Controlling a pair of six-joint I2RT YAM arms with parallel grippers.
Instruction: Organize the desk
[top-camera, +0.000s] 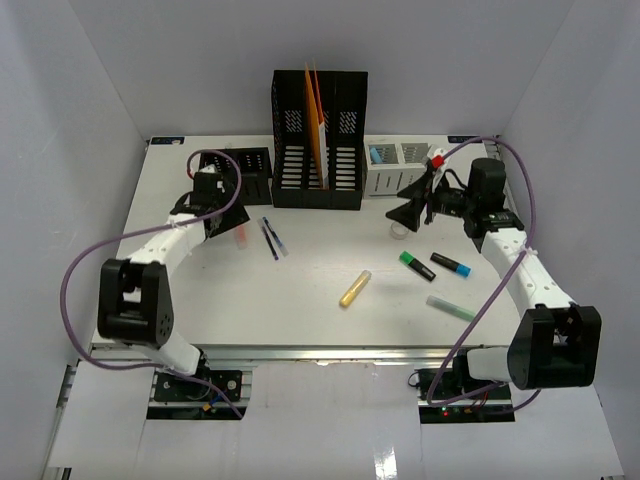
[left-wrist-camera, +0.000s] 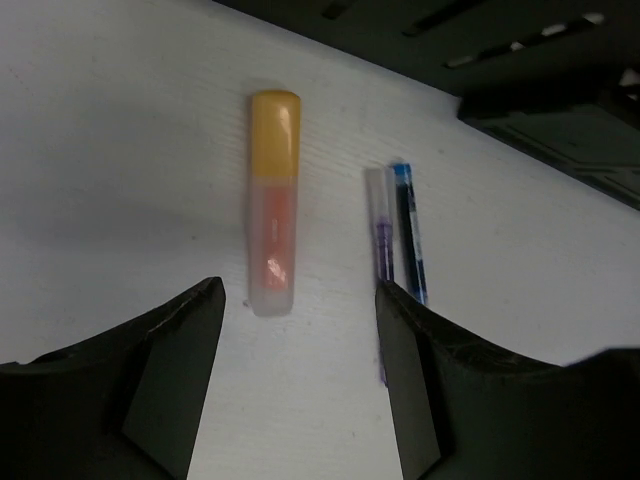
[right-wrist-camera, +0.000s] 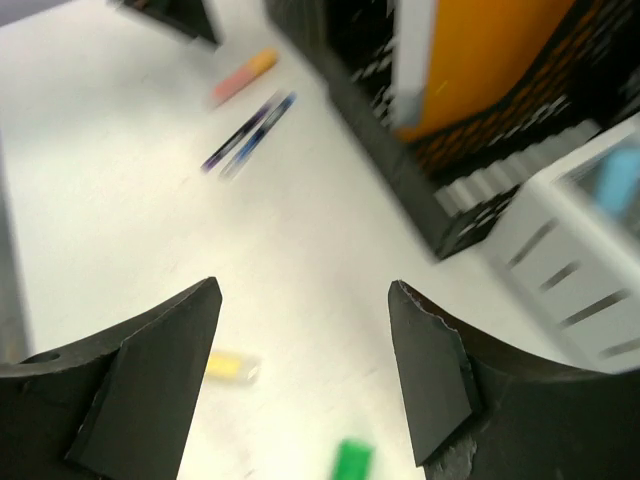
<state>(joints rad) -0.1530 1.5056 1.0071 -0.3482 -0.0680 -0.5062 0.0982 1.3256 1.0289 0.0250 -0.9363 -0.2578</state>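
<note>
Across the white desk (top-camera: 300, 320), which fills the top view from the metal rail at 6 o'clock to the back wall at 12, the tidying looks barely begun, since the writing things lie loose on the surface. An orange highlighter (left-wrist-camera: 273, 205) lies toward 9 o'clock, with a purple pen (left-wrist-camera: 383, 240) and a blue pen (left-wrist-camera: 408, 235) side by side and touching just at its 3 o'clock. A yellow highlighter (top-camera: 355, 288) sits near the centre, and a green highlighter (top-camera: 417, 265), a blue highlighter (top-camera: 451, 264) and a pale green marker (top-camera: 450, 308) are scattered toward 4 o'clock. A small white ring-shaped thing (top-camera: 399, 230) lies at 2 o'clock; what it is I cannot tell. Along the back stand the likely homes for these: a small black mesh tray (top-camera: 250, 172) at 11 o'clock, a tall black file holder (top-camera: 345, 150) with orange folders (top-camera: 316, 120) at 12, and a white slotted organizer (top-camera: 398, 168) at 1. The left pincer (left-wrist-camera: 300, 370) hangs spread over the near end of the orange highlighter with nothing between its fingers. The right pincer (right-wrist-camera: 305, 370) is spread and empty too, raised near the white organizer. I judge the paired pens awkward to take singly, and the file holder's front crowds any reach toward the back.
</note>
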